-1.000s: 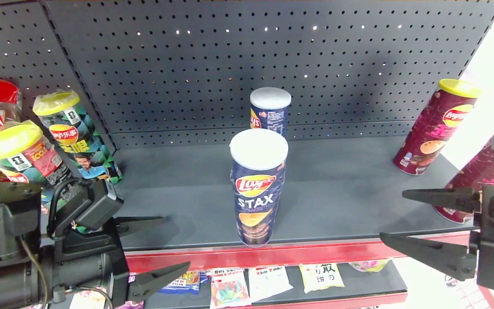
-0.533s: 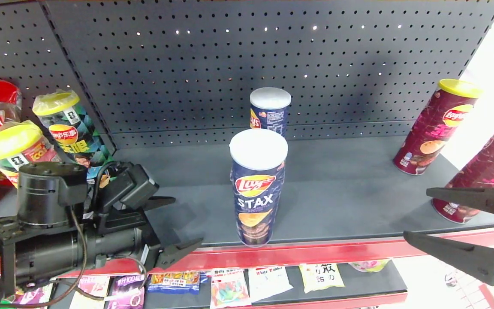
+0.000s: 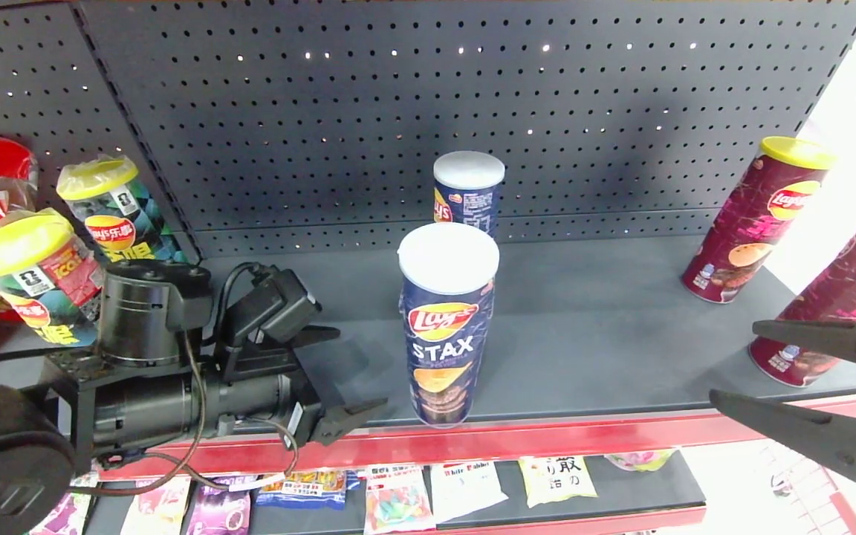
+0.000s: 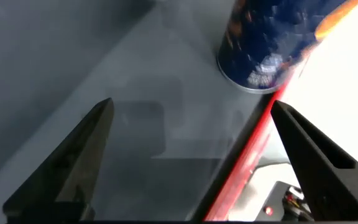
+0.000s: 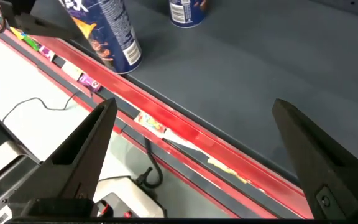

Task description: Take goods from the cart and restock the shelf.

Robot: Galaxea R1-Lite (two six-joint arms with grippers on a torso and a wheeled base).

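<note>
**Head view.** The shelf (image 3: 606,334) has a pegboard back (image 3: 398,111) and a red front edge (image 3: 547,438). The front blue can (image 3: 444,334) stands upright at that edge with its white lid on. Its label carries a red-and-yellow emblem, white lettering and a chip picture. The rear blue can (image 3: 467,195) stands upright directly behind it, by the back panel. Two maroon cans (image 3: 755,219) with yellow lids stand at the right end, and two green-patterned cans (image 3: 112,215) with yellow lids at the left. The left gripper (image 3: 357,369) sits just beside the front blue can, jaws spread and holding nothing. The right gripper (image 3: 734,362) hangs at the edge near the maroon cans, jaws wide and empty. Packets (image 3: 465,487) lie on the level below.

**Left wrist view.** The left gripper (image 4: 191,106) frames bare shelf. The front blue can (image 4: 260,50) stands ahead, apart from both fingers. Its label is too blurred to read.

**Right wrist view.** The right gripper (image 5: 194,104) spans the red front edge. Both blue cans stand beyond it. A cable (image 5: 36,106) lies on the pale surface below.
</note>
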